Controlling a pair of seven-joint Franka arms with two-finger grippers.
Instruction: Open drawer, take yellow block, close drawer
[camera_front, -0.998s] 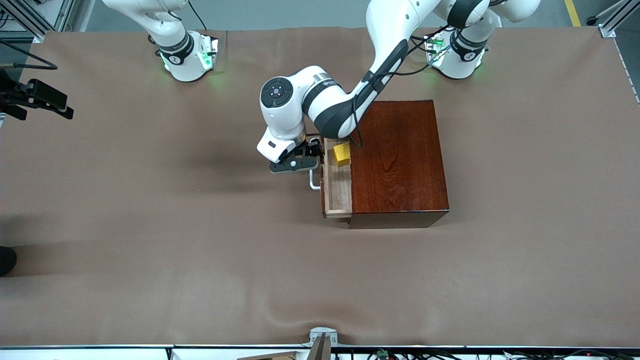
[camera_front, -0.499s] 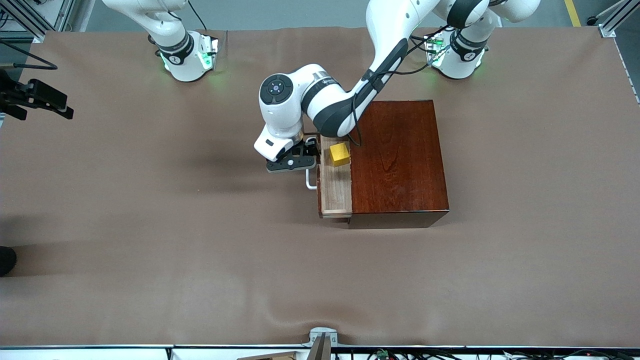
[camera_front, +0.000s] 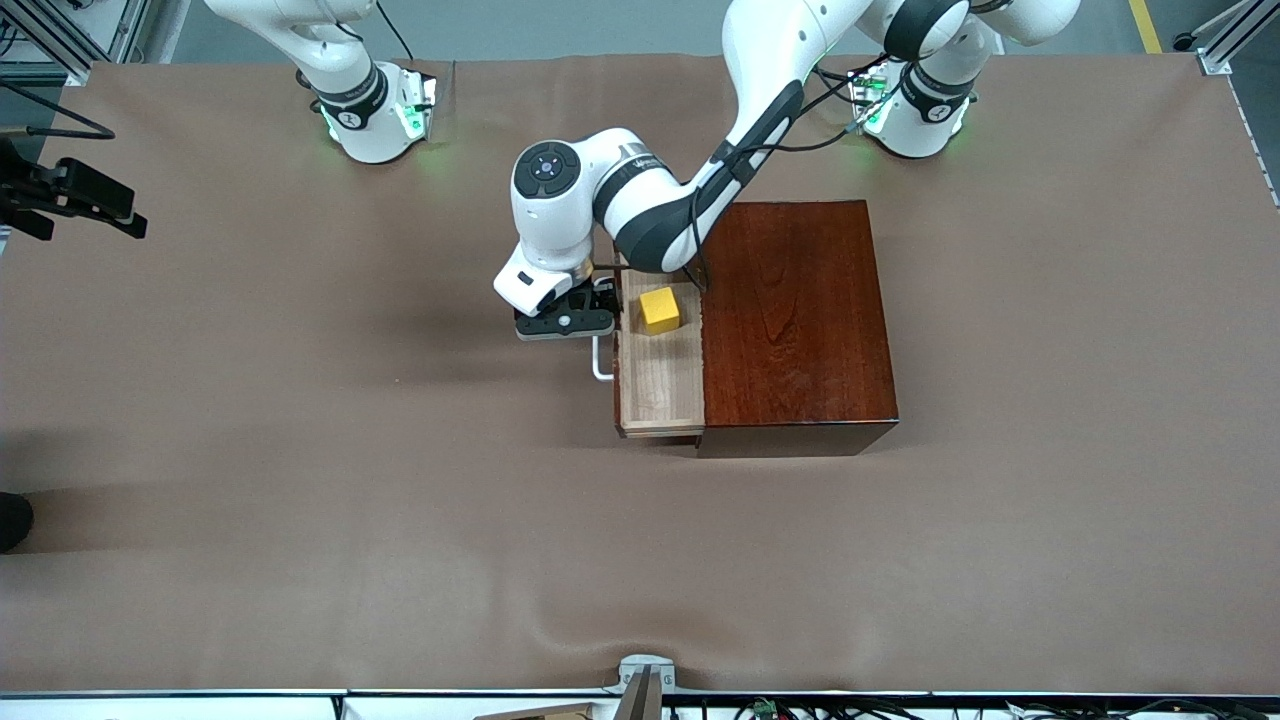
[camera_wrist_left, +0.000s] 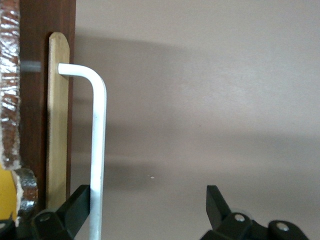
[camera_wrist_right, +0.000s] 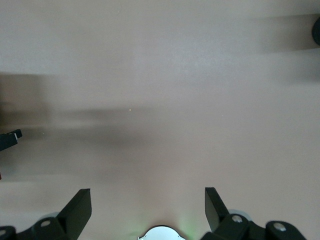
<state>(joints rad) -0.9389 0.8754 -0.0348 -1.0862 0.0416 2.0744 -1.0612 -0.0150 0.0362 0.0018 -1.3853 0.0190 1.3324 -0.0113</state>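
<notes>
Drawer (camera_front: 660, 385), a shallow pale-wood tray with a white U-shaped bar handle (camera_front: 600, 360), is out farther than a second ago at frame centre of the front view, so the small bright yellow cube (camera_front: 659, 309) is fully exposed; you're nearly ready to pick it. Left gripper (camera_front: 563, 322) sits at the handle. Left wrist view: fingers spread, one hooked against the bar (camera_wrist_left: 98, 150), not clamped. Right wrist view: right gripper (camera_wrist_right: 147, 205) released, waiting over bare brown table (camera_wrist_right: 160, 75).

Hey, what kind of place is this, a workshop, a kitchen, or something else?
Probably a robotics lab test bench: two white robot arms bolted along a brown-covered table, aluminium framing at its corners, and one staged prop, a glossy mahogany-coloured wooden box with a small yellow cube in its open drawer.
</notes>
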